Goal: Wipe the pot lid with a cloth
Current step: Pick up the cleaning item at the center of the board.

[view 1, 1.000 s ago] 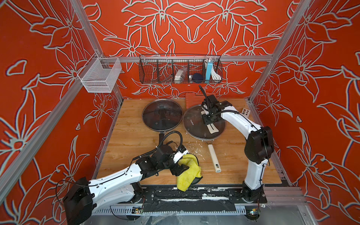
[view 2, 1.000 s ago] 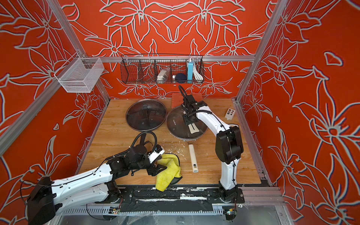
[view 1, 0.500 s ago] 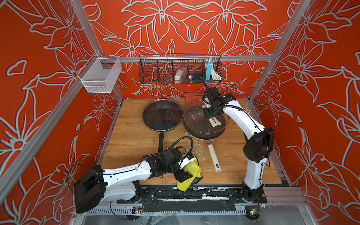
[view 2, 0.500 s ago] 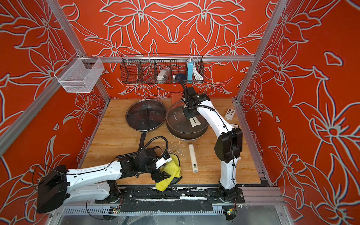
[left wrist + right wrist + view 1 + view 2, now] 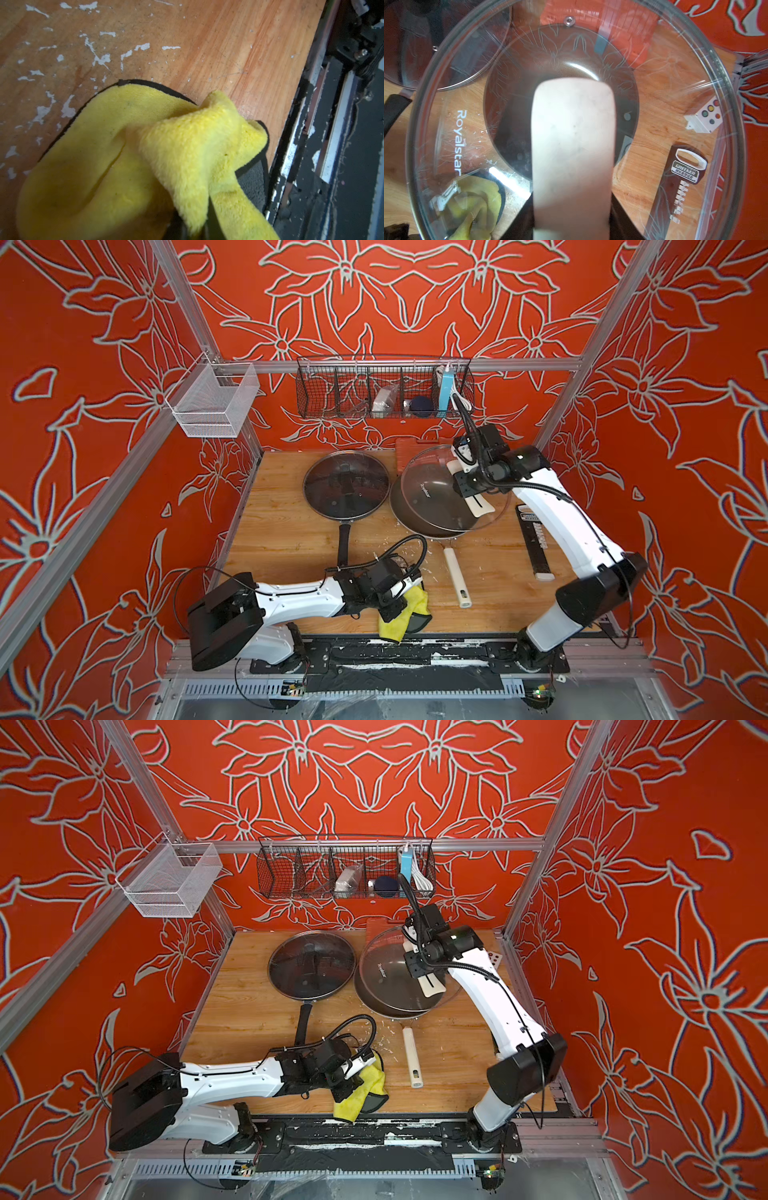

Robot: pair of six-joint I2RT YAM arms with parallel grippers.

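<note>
The yellow cloth point(image 5: 411, 608) point(image 5: 368, 1088) lies bunched near the table's front edge. My left gripper point(image 5: 397, 599) point(image 5: 351, 1077) is shut on the cloth, and in the left wrist view a fold of the cloth point(image 5: 187, 149) rises between its jaws point(image 5: 199, 228). The glass pot lid point(image 5: 432, 493) point(image 5: 388, 969) point(image 5: 467, 99) hangs tilted above a brown pan point(image 5: 415, 529). My right gripper point(image 5: 467, 483) point(image 5: 417, 967) point(image 5: 572, 218) is shut on the lid's cream handle point(image 5: 573, 135).
A black pan with its own lid point(image 5: 347, 485) sits left of the brown pan, whose cream handle point(image 5: 455, 576) points to the front. A dark knife sheath point(image 5: 536, 539) lies on the right. A red board point(image 5: 409, 445), a wire basket point(image 5: 384, 387) and a mesh basket point(image 5: 212, 402) are at the back.
My left gripper came down and closed on the cloth. My right gripper lifted the lid off the brown pan and tilted it.
</note>
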